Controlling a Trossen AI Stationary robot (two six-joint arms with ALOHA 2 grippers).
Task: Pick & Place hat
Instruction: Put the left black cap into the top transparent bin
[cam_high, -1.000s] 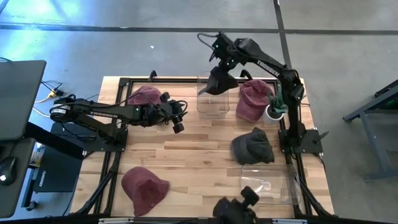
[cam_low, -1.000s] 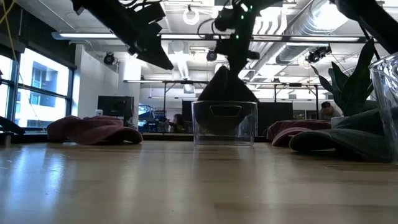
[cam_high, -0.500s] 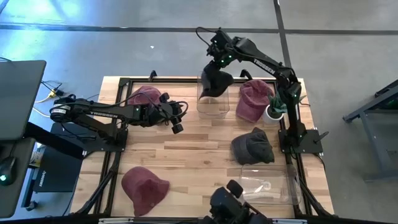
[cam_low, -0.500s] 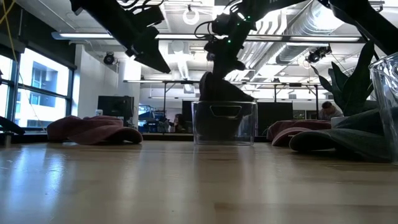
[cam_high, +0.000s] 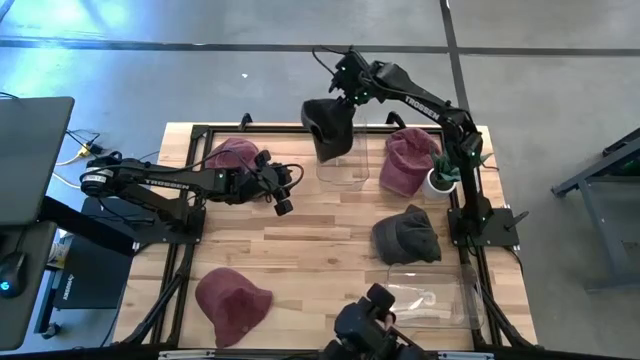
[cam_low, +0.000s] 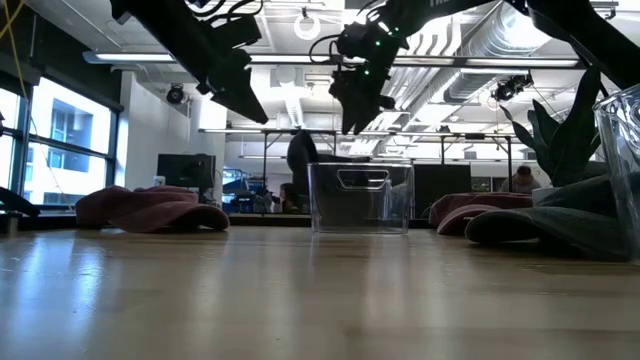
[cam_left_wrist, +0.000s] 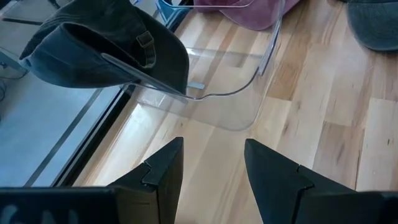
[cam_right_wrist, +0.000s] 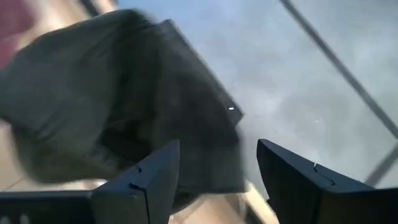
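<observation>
Now worktop (cam_high: 330, 225) carries clear bin (cam_high: 340, 165) at far edge. Dark hat (cam_high: 328, 125) drapes over bin's far rim, half outside. Soft, light, floppy cloth, likely to slide off; stiffer brim looks best hold. Right claw (cam_high: 348, 88) above hat, jaws apart, empty. Left claw (cam_high: 283, 203) mid-worktop, jaws apart, empty.

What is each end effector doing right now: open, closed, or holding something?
Left end effector: open, holding nothing, above the table.
Right end effector: open, just above the dark hat, which hangs on the clear bin's edge.
</observation>
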